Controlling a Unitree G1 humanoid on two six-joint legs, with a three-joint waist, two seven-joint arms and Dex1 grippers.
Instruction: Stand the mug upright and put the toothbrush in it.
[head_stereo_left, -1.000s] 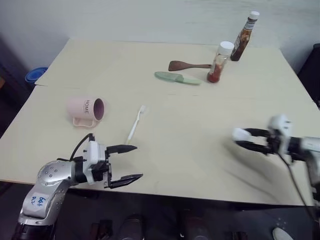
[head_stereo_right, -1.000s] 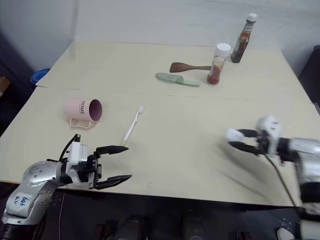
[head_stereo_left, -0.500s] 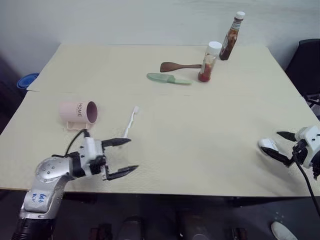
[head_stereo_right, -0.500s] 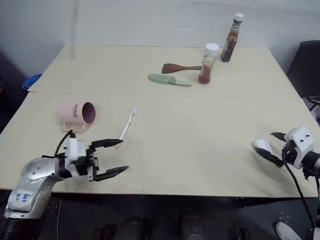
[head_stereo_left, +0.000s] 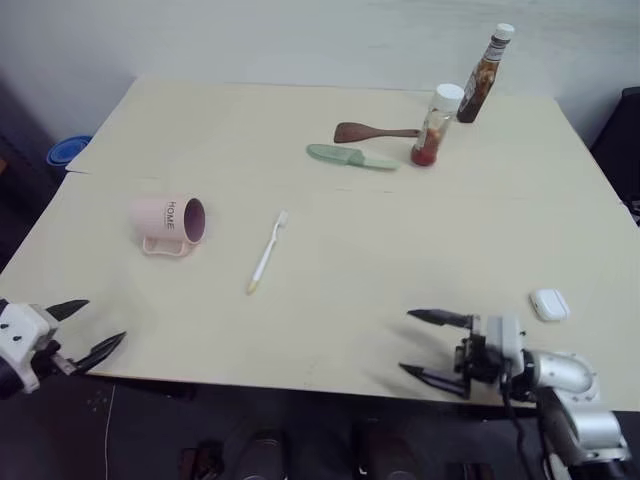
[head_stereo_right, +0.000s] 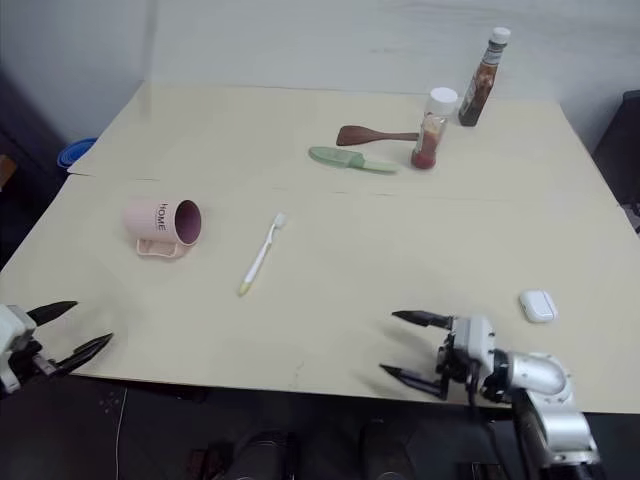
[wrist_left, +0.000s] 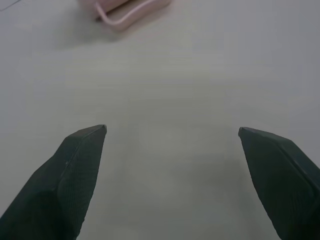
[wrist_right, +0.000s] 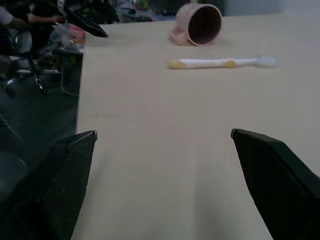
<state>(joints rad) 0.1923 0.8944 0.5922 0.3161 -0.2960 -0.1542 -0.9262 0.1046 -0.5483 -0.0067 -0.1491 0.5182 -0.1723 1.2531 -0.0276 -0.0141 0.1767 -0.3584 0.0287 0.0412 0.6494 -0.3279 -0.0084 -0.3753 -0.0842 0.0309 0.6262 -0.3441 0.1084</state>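
While the left gripper (head_stereo_left: 88, 328) has swung out over the table's (head_stereo_left: 330, 250) left front part, its jaws stand wide apart and empty. Forward and to its right lies the mug (head_stereo_left: 168, 222), on its side with the handle flat on the surface and its mouth facing right; it has not moved. Just beyond the mug's mouth lies the toothbrush (head_stereo_left: 269, 251), flat, bristles away from the robot, likewise unmoved. Further right, the right gripper (head_stereo_left: 423, 346) has swept in along the front edge and released a small white case (head_stereo_left: 549, 304), which now rests on the table behind it. Its jaws are spread and empty. Judgement: both hands are free, and neither task step has begun.
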